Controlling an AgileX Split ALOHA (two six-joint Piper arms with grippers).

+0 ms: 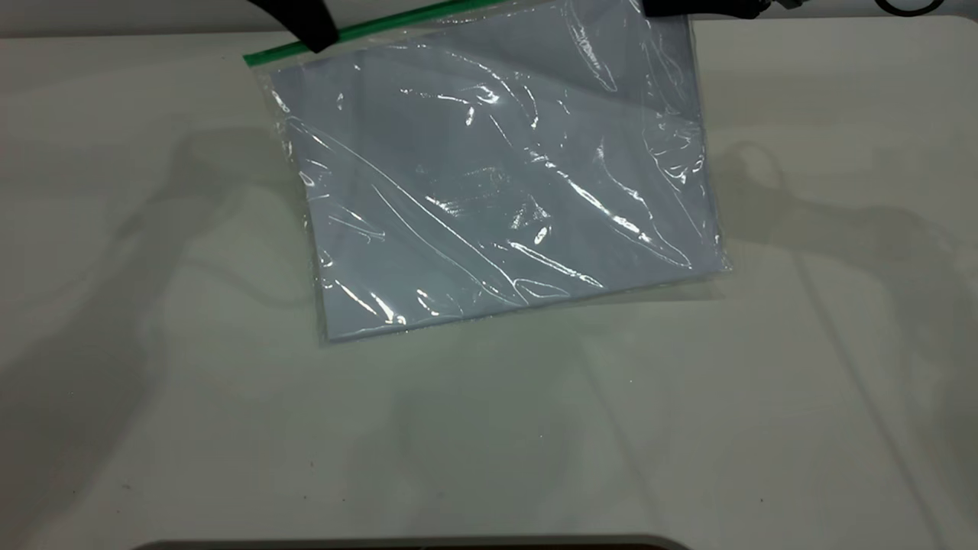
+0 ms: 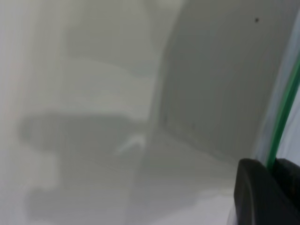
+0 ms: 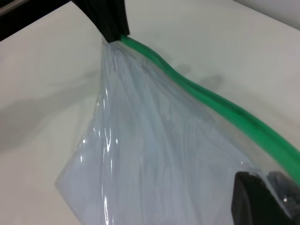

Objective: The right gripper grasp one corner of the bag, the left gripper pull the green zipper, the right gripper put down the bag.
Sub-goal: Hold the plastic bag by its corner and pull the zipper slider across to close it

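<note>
Bag [image 1: 489, 176] hangs tilted over the white desk [image 1: 153, 382], top edge lifted at 12 o'clock, lower edge toward 6. Right tool [image 3: 269, 187] pinched shut on the bag's corner, at about 1 o'clock. Left tool [image 1: 306, 23] clamped on the green zipper [image 1: 367, 29], at about 11 o'clock. Pale blue sheets visible inside.
</note>
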